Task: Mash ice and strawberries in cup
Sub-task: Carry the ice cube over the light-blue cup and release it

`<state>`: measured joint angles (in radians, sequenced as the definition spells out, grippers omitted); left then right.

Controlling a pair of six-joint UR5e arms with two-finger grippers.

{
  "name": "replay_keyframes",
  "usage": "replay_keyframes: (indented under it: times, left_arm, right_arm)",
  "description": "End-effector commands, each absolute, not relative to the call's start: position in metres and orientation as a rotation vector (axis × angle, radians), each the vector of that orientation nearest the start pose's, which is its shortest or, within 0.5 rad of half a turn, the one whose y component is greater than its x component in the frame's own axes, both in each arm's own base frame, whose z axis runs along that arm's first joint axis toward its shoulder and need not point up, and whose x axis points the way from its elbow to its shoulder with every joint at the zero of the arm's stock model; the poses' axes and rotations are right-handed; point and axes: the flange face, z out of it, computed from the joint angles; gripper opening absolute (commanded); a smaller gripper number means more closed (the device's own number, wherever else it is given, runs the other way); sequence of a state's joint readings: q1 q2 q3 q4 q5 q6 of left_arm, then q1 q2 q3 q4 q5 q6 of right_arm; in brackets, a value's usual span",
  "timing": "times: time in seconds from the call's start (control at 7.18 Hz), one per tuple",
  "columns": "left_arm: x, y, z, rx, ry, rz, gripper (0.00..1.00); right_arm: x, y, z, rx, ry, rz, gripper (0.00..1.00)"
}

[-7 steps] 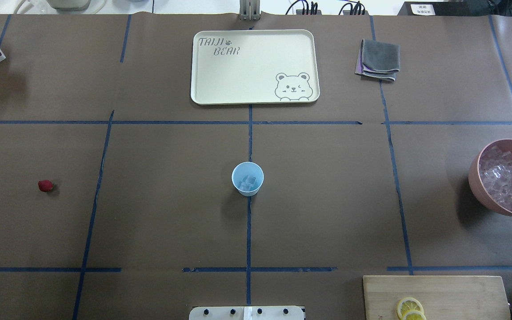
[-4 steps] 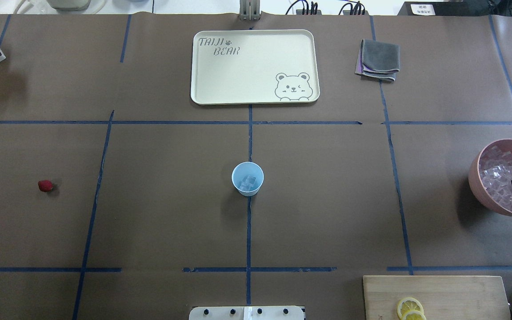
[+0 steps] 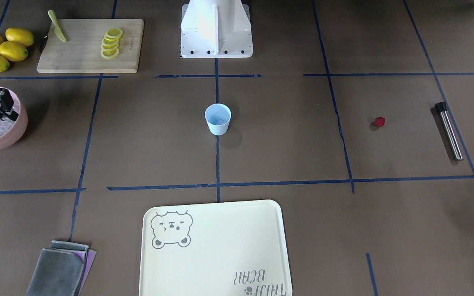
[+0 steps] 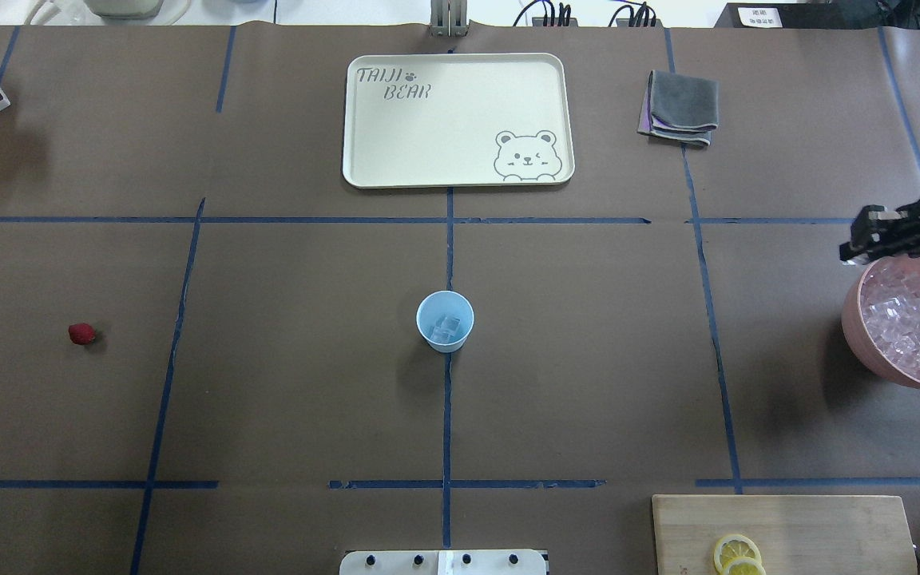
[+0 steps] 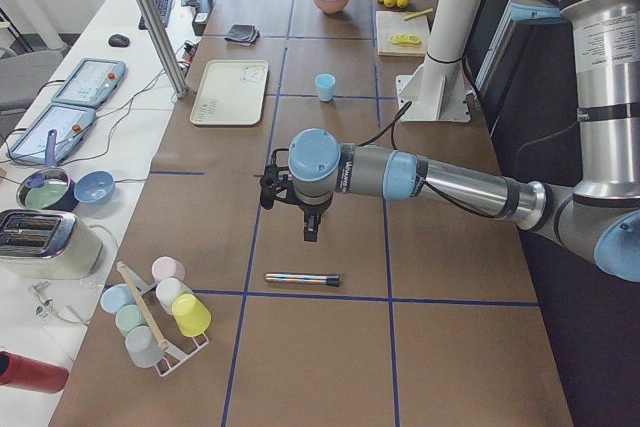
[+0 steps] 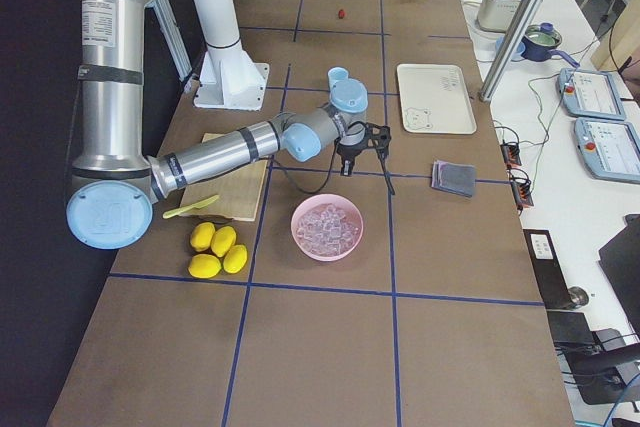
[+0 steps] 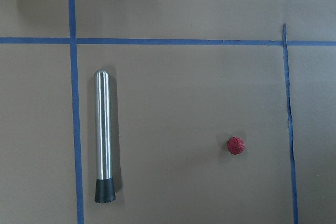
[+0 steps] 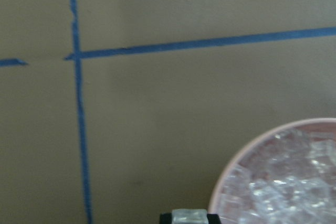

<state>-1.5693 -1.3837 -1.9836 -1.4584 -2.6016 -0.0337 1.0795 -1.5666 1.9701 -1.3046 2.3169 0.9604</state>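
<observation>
The light-blue cup (image 4: pixel 445 321) stands upright at the table's centre with a few ice cubes (image 4: pixel 448 327) in its bottom. My right gripper (image 4: pixel 867 237) hovers over the far-left rim of the pink bowl (image 4: pixel 856 345); in the right wrist view its fingers are shut on one clear ice cube (image 8: pixel 190 216). The strawberry (image 4: pixel 82 334) lies alone on the table far to the left, also seen in the left wrist view (image 7: pixel 235 145). My left gripper (image 5: pixel 311 230) hangs above the table near it, seen only from the side, so I cannot tell its state.
A steel muddler (image 7: pixel 104 135) lies beside the strawberry. The pink bowl holds many ice cubes (image 4: pixel 915 327). A cream tray (image 4: pixel 364 172) and a grey cloth (image 4: pixel 680 108) sit at the far side. A cutting board (image 3: pixel 80 53) with lemon slices (image 3: pixel 111 43) and lemons (image 3: pixel 4 49) is near the robot base.
My right gripper has lifted out of the pink bowl and moved to its far-left rim, carrying an ice cube. Cup and strawberry have not moved.
</observation>
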Motion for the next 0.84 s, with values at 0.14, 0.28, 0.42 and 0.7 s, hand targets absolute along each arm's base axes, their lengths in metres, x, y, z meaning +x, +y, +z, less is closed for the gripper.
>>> replay_keyframes:
  times: [0.14, 0.28, 0.42, 0.7]
  left_arm:
    - [-0.047, -0.407, 0.525, 0.097, 1.031, 0.035, 1.00]
    - [-0.047, -0.407, 0.524, 0.097, 1.031, 0.034, 1.00]
    - [-0.047, -0.407, 0.524, 0.098, 1.031, 0.036, 1.00]
    - [-0.047, -0.407, 0.524, 0.097, 1.031, 0.034, 1.00]
  right_arm:
    - [-0.304, -0.460, 0.262, -0.144, -1.141, 0.323, 0.00]
    - [-0.354, -0.443, 0.228, -0.153, -1.155, 0.357, 0.00]
    - [-0.408, -0.427, 0.207, -0.136, -1.149, 0.378, 0.00]
    - [-0.506, -0.417, 0.172, -0.123, -1.124, 0.428, 0.00]
